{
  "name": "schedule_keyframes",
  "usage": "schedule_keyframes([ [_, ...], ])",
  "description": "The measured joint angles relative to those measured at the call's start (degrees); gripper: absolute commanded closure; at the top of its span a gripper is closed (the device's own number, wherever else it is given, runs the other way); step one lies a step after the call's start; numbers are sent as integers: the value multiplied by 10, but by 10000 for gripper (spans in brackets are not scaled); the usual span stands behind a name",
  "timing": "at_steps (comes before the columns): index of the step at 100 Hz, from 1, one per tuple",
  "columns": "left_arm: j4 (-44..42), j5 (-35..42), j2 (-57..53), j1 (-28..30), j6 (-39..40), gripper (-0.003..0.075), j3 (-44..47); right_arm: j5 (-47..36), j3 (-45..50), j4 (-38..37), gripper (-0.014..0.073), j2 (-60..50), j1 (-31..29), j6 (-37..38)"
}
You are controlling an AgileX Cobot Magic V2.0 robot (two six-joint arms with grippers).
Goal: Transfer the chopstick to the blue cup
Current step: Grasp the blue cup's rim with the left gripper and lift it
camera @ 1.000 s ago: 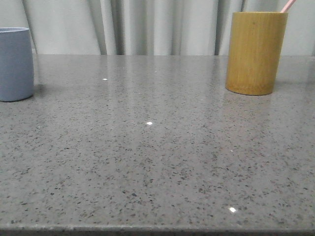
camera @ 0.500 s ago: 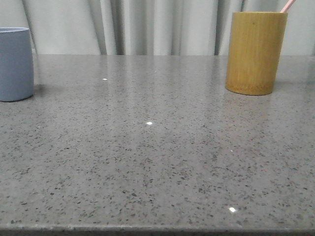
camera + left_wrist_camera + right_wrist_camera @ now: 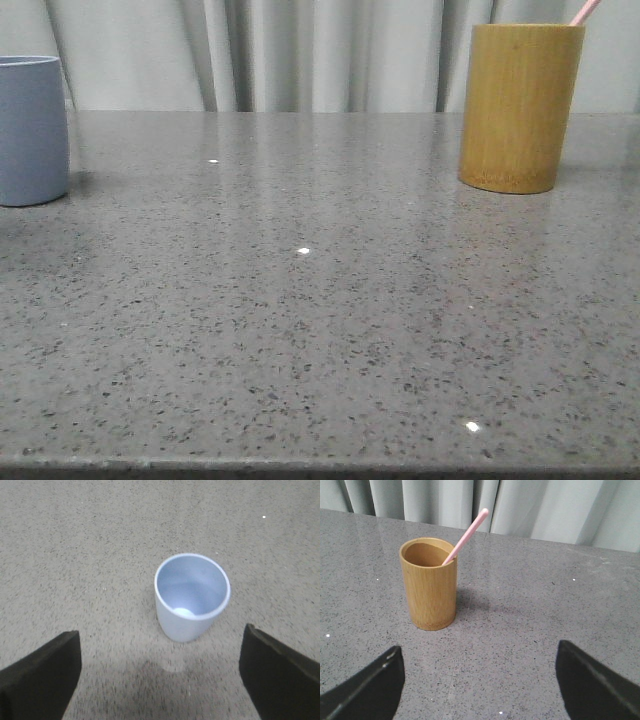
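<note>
The blue cup point(image 3: 30, 130) stands upright at the table's far left. In the left wrist view the blue cup point(image 3: 192, 596) is empty inside. My left gripper point(image 3: 160, 672) is open and empty, above and short of the cup, fingers wide apart. A pale pink chopstick point(image 3: 465, 536) leans in the yellow-brown bamboo holder point(image 3: 428, 583); only the chopstick's tip point(image 3: 585, 11) shows in the front view, above the holder point(image 3: 518, 106) at the far right. My right gripper point(image 3: 479, 682) is open and empty, some way short of the holder. Neither gripper shows in the front view.
The grey speckled stone table point(image 3: 300, 300) runs between the two cups. Pale curtains point(image 3: 300, 50) hang behind its far edge. The table's front edge point(image 3: 300, 465) lies at the bottom of the front view.
</note>
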State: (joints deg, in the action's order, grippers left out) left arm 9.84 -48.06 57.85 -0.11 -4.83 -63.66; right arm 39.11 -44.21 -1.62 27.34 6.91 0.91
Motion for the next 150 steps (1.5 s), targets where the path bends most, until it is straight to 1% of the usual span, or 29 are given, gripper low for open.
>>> schedule_keyframes([
  [18, 1, -2, 121, 0, -1, 113, -82, -1, 0, 0, -20, 0, 0, 0],
  [37, 2, -24, 227, 0, -1, 113, -140, -1, 0, 0, -20, 0, 0, 0],
  [53, 8, -42, 286, 0, -1, 113, -149, 3, 0, 0, -20, 0, 0, 0],
  [69, 14, -50, 313, 0, -1, 113, -149, 3, 0, 0, -20, 0, 0, 0],
  [74, 14, -50, 319, 0, -1, 128, -149, 3, 0, 0, -20, 0, 0, 0],
  [81, 15, -51, 321, 0, -1, 181, -149, 3, 0, 0, -20, 0, 0, 0],
  [82, 15, -51, 321, 0, -1, 206, -149, 3, 0, 0, -20, 0, 0, 0],
  [83, 15, -51, 321, 0, -1, 206, -149, 3, 0, 0, -20, 0, 0, 0],
  [88, 16, -51, 321, 0, -1, 282, -149, 3, 0, 0, -20, 0, 0, 0],
  [92, 17, -51, 321, 0, -1, 363, -150, 3, 0, 0, -20, 0, 0, 0],
  [93, 17, -51, 321, 0, -1, 393, -150, 3, 0, 0, -20, 0, 0, 0],
  [95, 17, -51, 321, 0, -1, 423, -150, 3, 0, 0, -20, 0, 0, 0],
  [100, 20, -51, 321, -1, -1, 547, -151, 3, 0, 0, -20, 0, 0, 0],
  [102, 20, -51, 321, -2, -1, 577, -152, 3, 0, 0, -20, 0, 0, 0],
  [107, 21, -51, 321, -6, -1, 694, -153, 3, 0, 0, -20, 0, 0, 0],
  [110, 21, -51, 321, -8, -1, 742, -153, 3, 0, 0, -20, 0, 0, 0],
  [132, 25, -50, 321, -32, -2, 739, -157, 3, 0, 0, -20, 0, 0, 0],
  [150, 25, -68, 323, -55, -3, 739, -191, 3, 0, 0, -20, 0, 0, 0],
])
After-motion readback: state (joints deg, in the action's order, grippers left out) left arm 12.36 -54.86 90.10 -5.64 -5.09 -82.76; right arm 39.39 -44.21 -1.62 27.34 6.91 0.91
